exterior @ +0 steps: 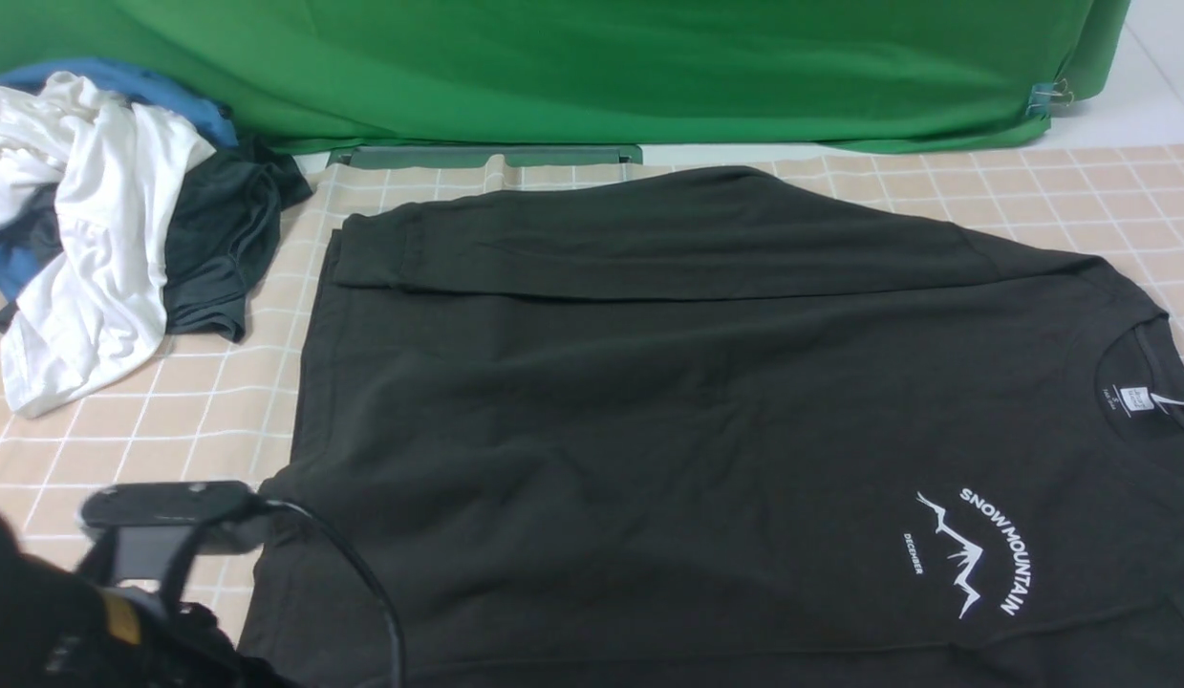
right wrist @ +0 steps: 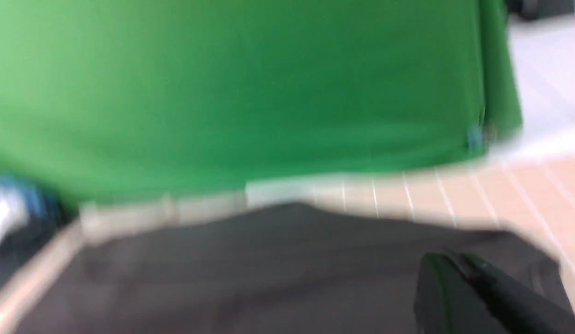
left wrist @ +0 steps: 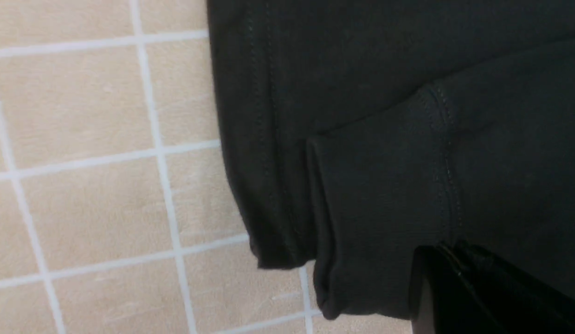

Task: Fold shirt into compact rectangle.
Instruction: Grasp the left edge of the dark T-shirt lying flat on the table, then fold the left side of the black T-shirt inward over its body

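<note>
Large black shirt lies spread on the checked bench, its far edge folded in. Left claw is closed together at the near hem corner; whether it pinches cloth is unclear. Right claw, blurred, is closed together above the shirt. Risk: a thin pinch could slip, leaving the fold crooked.

Front view: from the robot's own side, midline, facing forward and down across the shirt on the checked cloth, toward the green backdrop. Left wrist view: very close, looking straight down on a shirt edge and cloth squares. Right wrist view: blurred, low, facing the backdrop over the shirt; same far shirt edge as in front view.
</note>
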